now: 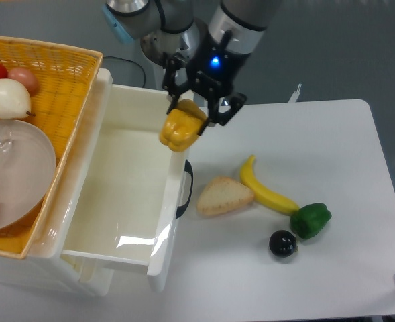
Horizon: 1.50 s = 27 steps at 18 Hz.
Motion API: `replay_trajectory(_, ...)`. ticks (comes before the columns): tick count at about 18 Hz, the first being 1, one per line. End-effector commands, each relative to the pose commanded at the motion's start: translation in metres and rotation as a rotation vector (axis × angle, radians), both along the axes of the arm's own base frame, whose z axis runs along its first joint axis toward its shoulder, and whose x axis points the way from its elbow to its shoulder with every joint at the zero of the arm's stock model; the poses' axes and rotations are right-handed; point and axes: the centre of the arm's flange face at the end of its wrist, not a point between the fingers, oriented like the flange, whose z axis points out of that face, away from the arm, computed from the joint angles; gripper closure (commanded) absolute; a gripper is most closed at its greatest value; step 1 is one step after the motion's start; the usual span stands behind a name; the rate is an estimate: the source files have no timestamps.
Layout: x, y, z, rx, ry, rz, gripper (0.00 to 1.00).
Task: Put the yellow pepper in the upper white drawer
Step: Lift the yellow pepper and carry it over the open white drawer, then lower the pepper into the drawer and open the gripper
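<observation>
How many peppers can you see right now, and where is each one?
2. The yellow pepper is held in the gripper above the front edge of the white drawer. The green pepper lies on the table, right of the banana. None seem hidden.
</observation>
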Motion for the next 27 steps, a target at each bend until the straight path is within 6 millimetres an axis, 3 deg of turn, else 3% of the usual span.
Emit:
replay_trajectory(3,0.010,0.001,-0.020,-0.044,-0.022,-0.010,0.85)
replay_trajectory(5,0.024,0.007,-0.021,-0.047,-0.016,-0.033,0.85)
replay_trajectory(17,0.025,0.029,-0.040,-0.059,-0.036,-0.042,0.74)
replay_trajectory(20,0.030,0.037,-0.042,-0.054,-0.026,-0.060,0.64)
replay_trajectory(21,0.030,0.038,-0.043,-0.052,-0.023,-0.063,0.52)
replay_trajectory(22,0.030,0.039,-0.042,-0.051,-0.024,-0.064,0.50)
replay_trajectory(23,0.030,0.039,-0.042,-0.049,-0.022,-0.068,0.42)
replay_trajectory(24,0.030,0.040,-0.042,-0.042,-0.017,-0.072,0.17)
replay_trajectory(25,0.030,0.041,-0.041,-0.032,-0.006,-0.075,0.02)
replay_trajectory(27,0.034,0.044,-0.039,-0.028,-0.001,-0.079,0.00)
